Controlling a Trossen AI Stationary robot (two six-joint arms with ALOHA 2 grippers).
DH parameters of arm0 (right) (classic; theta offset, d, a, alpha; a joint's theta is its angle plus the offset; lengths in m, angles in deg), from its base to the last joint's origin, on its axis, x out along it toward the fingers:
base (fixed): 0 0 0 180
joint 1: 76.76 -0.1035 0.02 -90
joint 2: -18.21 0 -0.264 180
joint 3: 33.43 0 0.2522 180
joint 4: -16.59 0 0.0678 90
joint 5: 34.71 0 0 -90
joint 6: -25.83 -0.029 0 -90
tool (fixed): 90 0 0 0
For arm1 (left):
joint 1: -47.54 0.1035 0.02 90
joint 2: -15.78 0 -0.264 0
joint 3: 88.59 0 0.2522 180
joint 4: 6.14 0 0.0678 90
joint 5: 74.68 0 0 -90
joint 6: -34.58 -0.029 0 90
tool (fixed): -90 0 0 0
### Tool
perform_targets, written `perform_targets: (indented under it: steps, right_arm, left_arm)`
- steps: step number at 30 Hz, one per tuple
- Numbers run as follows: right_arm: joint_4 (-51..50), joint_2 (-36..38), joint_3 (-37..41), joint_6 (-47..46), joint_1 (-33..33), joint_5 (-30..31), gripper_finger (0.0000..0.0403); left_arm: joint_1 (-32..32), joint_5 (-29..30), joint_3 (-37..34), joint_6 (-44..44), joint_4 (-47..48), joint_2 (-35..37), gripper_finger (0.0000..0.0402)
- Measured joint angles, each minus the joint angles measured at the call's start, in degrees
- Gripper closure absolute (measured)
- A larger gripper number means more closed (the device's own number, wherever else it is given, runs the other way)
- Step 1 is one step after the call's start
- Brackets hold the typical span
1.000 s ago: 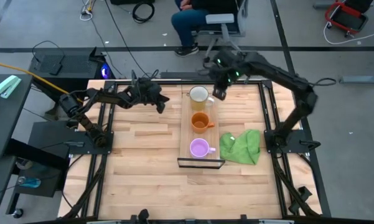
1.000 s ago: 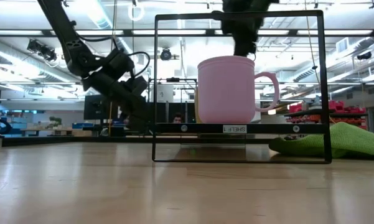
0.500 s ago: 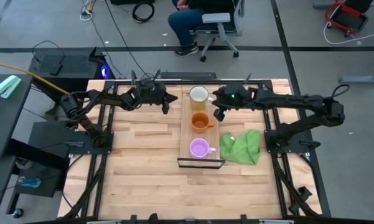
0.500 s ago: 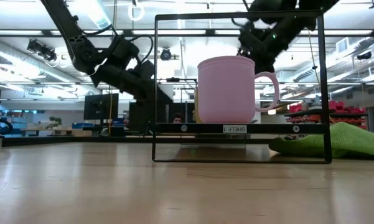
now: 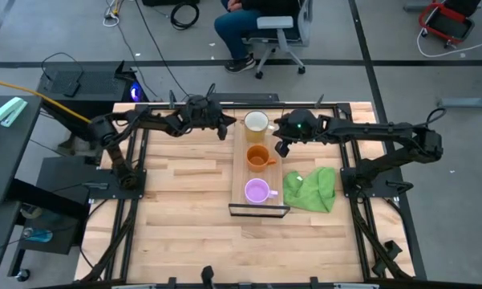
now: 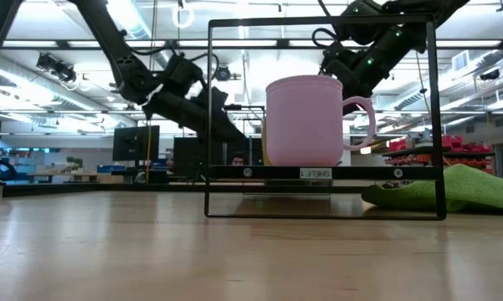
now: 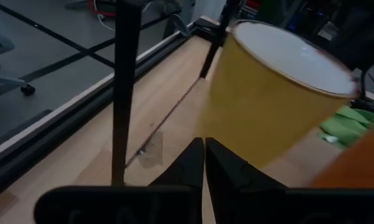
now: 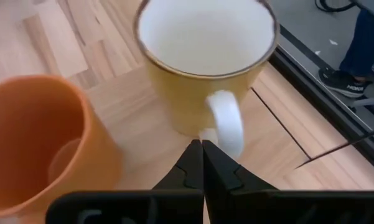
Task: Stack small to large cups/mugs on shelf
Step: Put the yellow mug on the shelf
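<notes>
Three mugs stand in a row on the light-wood shelf (image 5: pixel 242 172): the pale yellow mug (image 5: pixel 256 122) at the far end, the orange mug (image 5: pixel 258 156) in the middle, and the light-purple mug (image 5: pixel 257 191) nearest the shelf's black frame (image 5: pixel 259 210). My left gripper (image 5: pixel 224 130) is shut, just left of the yellow mug (image 7: pixel 267 93) and apart from it. My right gripper (image 5: pixel 279 141) is shut, on the shelf's right side, pointing at the yellow mug's white handle. The purple mug (image 6: pixel 305 121) hides the other mugs in the low view. My right gripper's shut fingertips (image 8: pixel 202 146) stand right in front of the lower end of the yellow mug's handle (image 8: pixel 224 118), coming slanting from the right and near side. I cannot tell whether they touch it. The mug stands upright on the shelf.
A crumpled green cloth (image 5: pixel 311 189) lies on the table right of the shelf's near end and shows in the low view (image 6: pixel 464 188). The orange mug (image 8: pixel 37 137) is close beside my right gripper. A seated person (image 5: pixel 249 28) is beyond the far edge.
My right gripper has come down from high over the far end of the shelf to the right side of the yellow mug, then held still. My left gripper has moved toward the right, closer to the yellow mug. The mugs have not moved.
</notes>
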Motion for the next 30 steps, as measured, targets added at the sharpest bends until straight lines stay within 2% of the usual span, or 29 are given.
perform_targets:
  steps: [7,15,25,30]
  right_arm:
    - [0.0,-0.5,0.0,0.5,2.6,0.0,0.0402]
    - [0.2,-2.7,0.0,1.5,5.1,0.0,0.0402]
    - [0.4,-3.5,0.0,2.4,6.6,0.0,0.0403]
    - [0.5,-3.5,0.0,2.8,7.3,0.0,0.0403]
  left_arm:
    - [0.1,1.2,5.1,-0.1,1.0,-4.8,0.0391]
    - [0.1,1.2,10.2,-0.1,4.7,-9.5,0.0378]
    - [-0.9,0.1,10.3,-0.1,5.3,-9.8,0.0391]
    - [-1.8,0.2,10.3,-0.1,5.4,-9.8,0.0385]
